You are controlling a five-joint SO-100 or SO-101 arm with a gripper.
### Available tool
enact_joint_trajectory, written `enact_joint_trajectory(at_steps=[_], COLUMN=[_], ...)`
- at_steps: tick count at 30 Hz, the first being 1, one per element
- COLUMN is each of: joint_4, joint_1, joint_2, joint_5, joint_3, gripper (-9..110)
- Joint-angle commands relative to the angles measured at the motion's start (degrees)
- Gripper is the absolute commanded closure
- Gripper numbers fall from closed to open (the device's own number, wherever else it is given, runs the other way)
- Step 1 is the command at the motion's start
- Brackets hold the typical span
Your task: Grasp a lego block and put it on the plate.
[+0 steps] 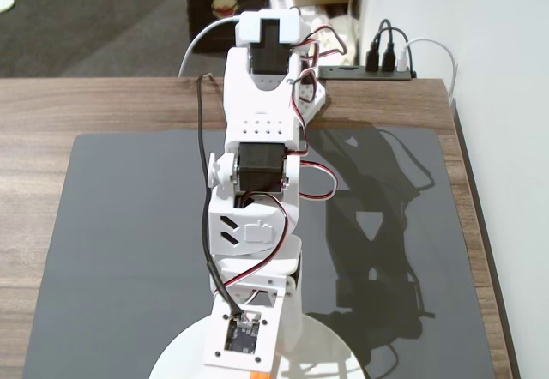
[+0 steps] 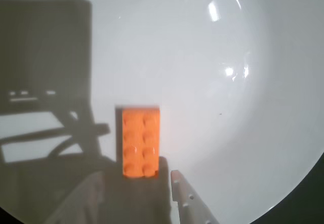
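Note:
In the wrist view the orange lego block (image 2: 141, 141) lies flat on the white plate (image 2: 228, 133), studs up, its long side running away from the camera. My gripper (image 2: 135, 183) is just below it, open, with one finger (image 2: 190, 198) to the block's lower right and the other a dim shape at the lower left. Nothing sits between the fingers; the block is clear of both. In the fixed view the arm reaches down over the plate (image 1: 313, 349) at the bottom edge, and it hides most of the block and the fingers.
A dark grey mat (image 1: 129, 250) covers the wooden table (image 1: 103, 105). A USB hub with cables (image 1: 369, 70) sits at the table's far edge. The table's right edge runs close to a white wall. Arm shadows fall across the plate.

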Motion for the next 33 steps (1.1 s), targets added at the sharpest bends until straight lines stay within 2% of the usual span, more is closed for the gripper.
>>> enact_joint_trajectory(at_steps=[1, 10, 15, 20, 26, 33], joint_4=[0.35, 2.37, 4.57, 5.27, 5.36, 5.01], joint_1=[-0.44, -0.09, -0.62, -1.49, -3.96, -7.47], joint_2=[1.05, 3.96, 11.25, 22.59, 36.65, 51.50], joint_5=[0.35, 0.62, 0.88, 1.23, 3.69, 6.77], joint_3=[-2.81, -2.20, 2.99, 14.33, 29.18, 46.14], gripper=[78, 78, 79, 81, 101, 101])
